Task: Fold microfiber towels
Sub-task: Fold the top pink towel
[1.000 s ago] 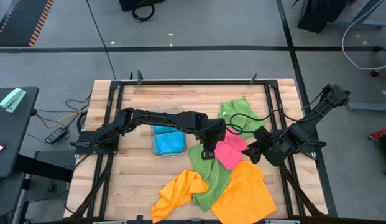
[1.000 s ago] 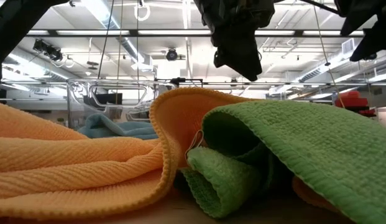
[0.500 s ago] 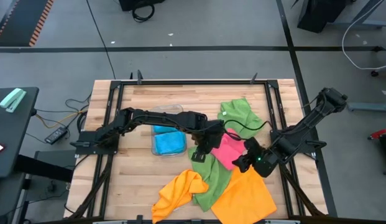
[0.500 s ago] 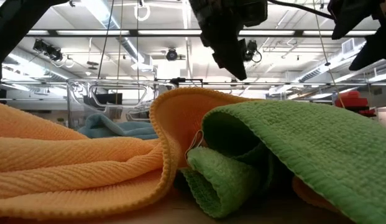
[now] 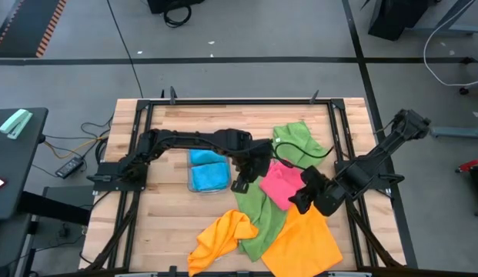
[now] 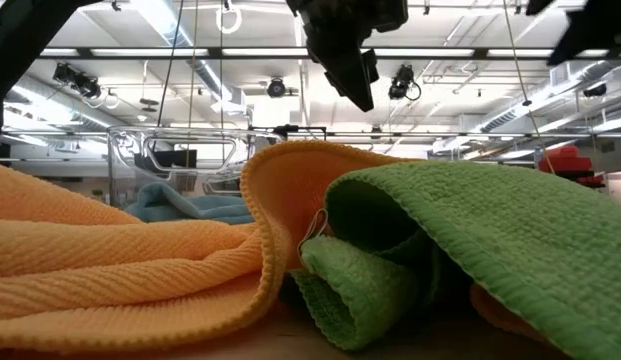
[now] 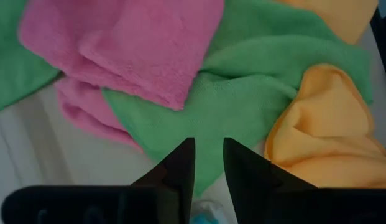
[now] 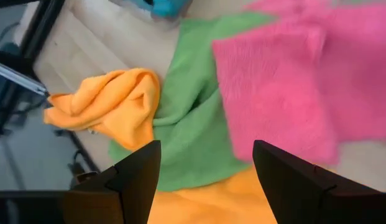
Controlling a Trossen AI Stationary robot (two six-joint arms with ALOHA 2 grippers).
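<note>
High view, left claw (image 5: 240, 185): above the desk's (image 5: 169, 223) middle, at the inner edge of the long green towel (image 5: 258, 219), beside the blue towel (image 5: 208, 171).
High view, right claw (image 5: 298, 201): toward the desk's right side, over the seam between the pink towel (image 5: 281, 183) and the flat orange towel (image 5: 302, 245).
High view, other cloths: a second green towel (image 5: 294, 141) lies near the far edge; a bunched orange towel (image 5: 222, 235) sits at the near edge.
Low view: the bunched orange towel (image 6: 120, 260) and the long green towel (image 6: 470, 240) fill the foreground; the blue towel (image 6: 190, 207) lies behind them, inside a clear tray (image 6: 180, 160). A dark claw (image 6: 350, 60) hangs above, clear of the cloth.
Left wrist view: the left claw (image 7: 208, 158) has its fingers (image 7: 180, 168) drawn nearly together with a narrow gap, nothing in it, above the long green towel (image 7: 242, 81) and the pink towel (image 7: 137, 43).
Right wrist view: the right claw (image 8: 205, 165) stands wide apart with its fingers (image 8: 140, 171) holding nothing, over the pink towel (image 8: 280, 93), long green towel (image 8: 193, 118) and bunched orange towel (image 8: 112, 102).
</note>
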